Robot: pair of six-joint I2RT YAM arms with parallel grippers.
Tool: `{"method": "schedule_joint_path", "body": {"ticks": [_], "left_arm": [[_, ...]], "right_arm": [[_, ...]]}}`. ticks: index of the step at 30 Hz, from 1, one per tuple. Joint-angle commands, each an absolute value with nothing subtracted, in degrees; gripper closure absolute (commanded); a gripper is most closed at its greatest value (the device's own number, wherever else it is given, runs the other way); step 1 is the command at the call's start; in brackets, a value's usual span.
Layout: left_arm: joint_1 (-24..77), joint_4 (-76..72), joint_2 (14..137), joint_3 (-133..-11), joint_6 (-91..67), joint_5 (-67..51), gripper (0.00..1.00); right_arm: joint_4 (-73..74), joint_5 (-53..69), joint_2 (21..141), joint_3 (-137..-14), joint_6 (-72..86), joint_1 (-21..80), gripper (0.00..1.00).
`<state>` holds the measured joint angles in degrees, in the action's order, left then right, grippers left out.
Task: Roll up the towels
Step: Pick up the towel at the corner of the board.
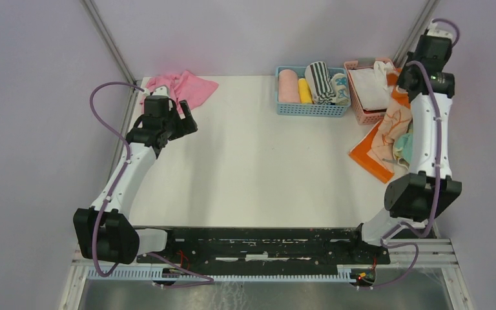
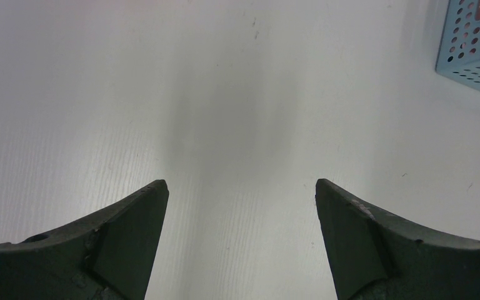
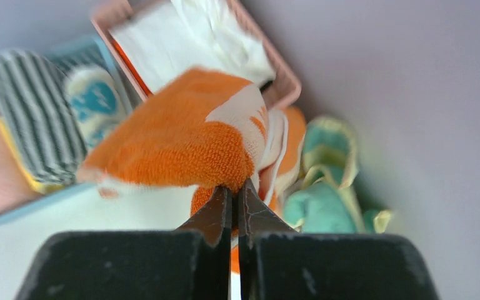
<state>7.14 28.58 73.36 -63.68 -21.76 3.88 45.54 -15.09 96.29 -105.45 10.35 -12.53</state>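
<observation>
My right gripper (image 3: 234, 187) pinches shut on the orange terry towel with a white patch (image 3: 175, 140), at two o'clock on the white table (image 1: 252, 161). A teal-and-yellow towel (image 3: 325, 206) beside it is half hidden. My left gripper (image 2: 240, 187) gapes wide and holds nothing. Four rolled towels (image 1: 320, 82) fill the blue plastic basket (image 1: 310, 110).

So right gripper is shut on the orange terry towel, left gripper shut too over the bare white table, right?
No: the left wrist view shows the left gripper open wide over the white table. The right gripper is indeed shut on the orange terry towel.
</observation>
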Motion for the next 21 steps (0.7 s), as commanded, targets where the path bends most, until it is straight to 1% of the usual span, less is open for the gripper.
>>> {"method": "schedule_joint_path", "body": {"ticks": [1, 3, 6, 8, 12, 16, 21], "left_arm": [[7.33, 26.19, 72.51, -63.72, -18.90, 2.96, 0.06], [7.37, 26.10, 72.43, -63.72, -18.90, 2.78, 0.06], [7.37, 26.00, 72.26, -63.59, -18.97, 2.39, 0.06], [7.33, 26.01, 72.10, -63.63, -18.92, 2.37, 0.06], [7.33, 25.92, 71.90, -63.63, -18.93, 2.31, 0.06], [7.33, 25.96, 71.85, -63.96, -19.19, 0.46, 0.06], [7.31, 27.12, 70.98, -65.36, -21.11, -4.17, 0.06]], "right_arm": [[46.08, -14.54, 89.77, -114.73, 6.33, -12.21, 1.00], [46.51, -11.21, 88.95, -117.93, 6.23, -12.16, 0.99], [46.56, -0.12, 87.83, -121.64, 7.10, -10.79, 1.00], [46.84, 4.94, 87.27, -123.10, 7.28, -7.97, 0.99], [45.88, 10.41, 85.56, -122.26, 8.32, -0.02, 0.99], [42.06, 15.40, 83.54, -118.44, 11.49, 10.68, 0.99], [33.64, 18.16, 82.60, -107.59, 14.96, 24.33, 0.96]]}}
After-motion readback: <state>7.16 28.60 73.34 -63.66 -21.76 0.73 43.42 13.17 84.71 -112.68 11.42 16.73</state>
